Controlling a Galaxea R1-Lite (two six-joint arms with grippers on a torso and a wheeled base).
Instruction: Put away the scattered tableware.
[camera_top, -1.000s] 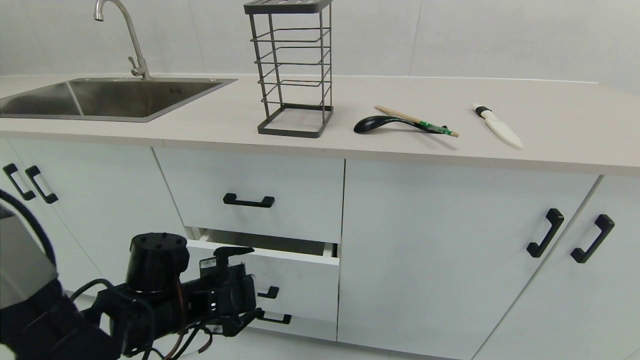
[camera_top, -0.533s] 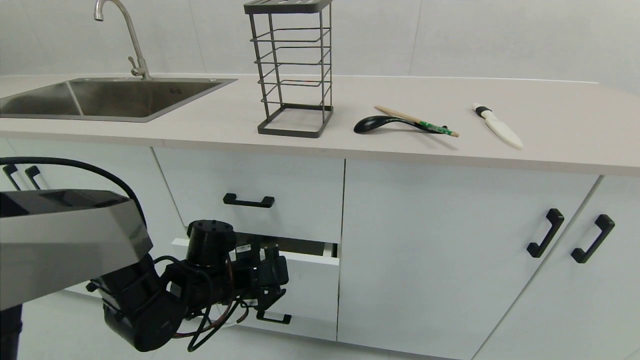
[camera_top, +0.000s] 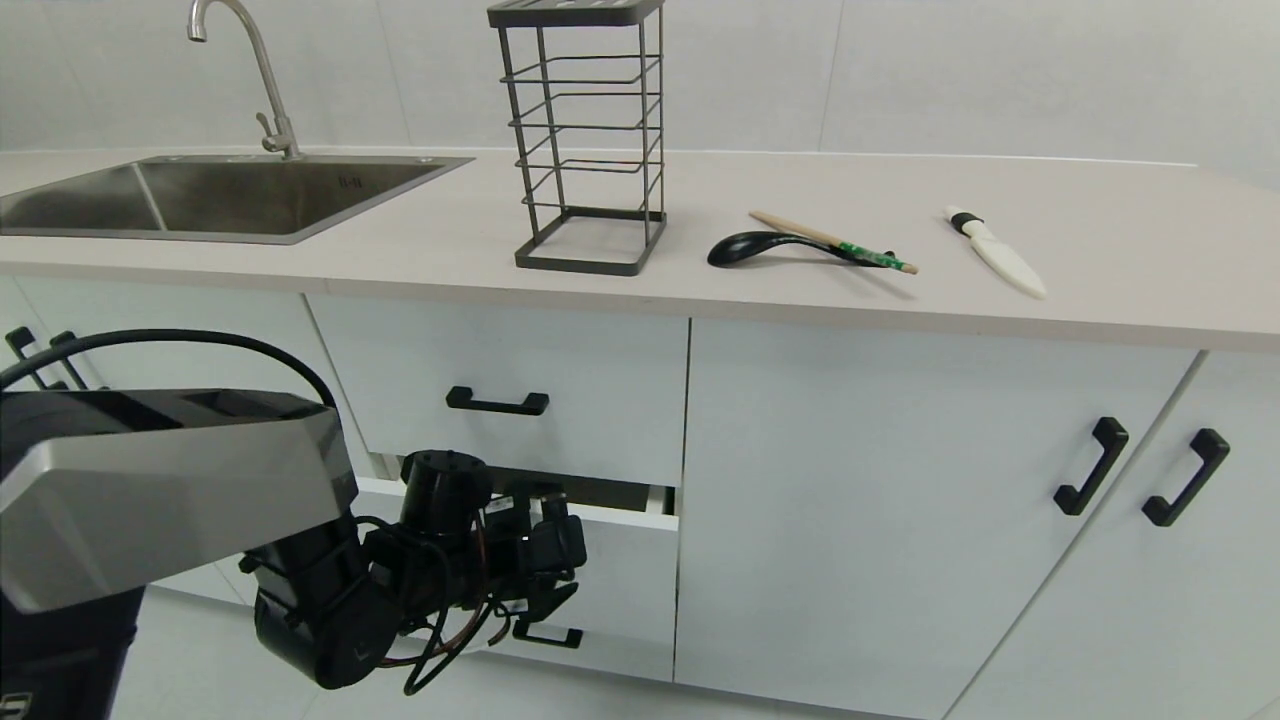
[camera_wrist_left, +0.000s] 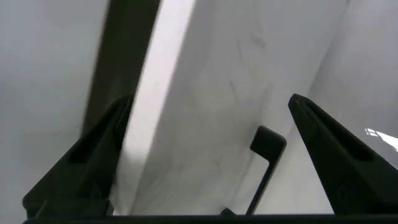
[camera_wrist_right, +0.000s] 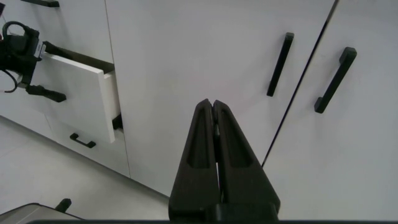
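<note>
A black spoon, wooden chopsticks and a white knife lie on the countertop at the right. Below the counter the middle drawer stands partly pulled out. My left gripper is close against that drawer's front, open. Seen from the left wrist, my left gripper has the drawer front's top edge and a black handle between its spread fingers, touching neither. My right gripper is shut on nothing and hangs in front of the cabinet doors.
A tall black wire rack stands mid-counter. At the far left are the steel sink and faucet. A shut drawer lies above the open one, a low drawer handle below. Handled doors are at the right.
My left arm has swung down and to the right, bringing its gripper from the left to the middle drawer's front. The tableware has not moved.
</note>
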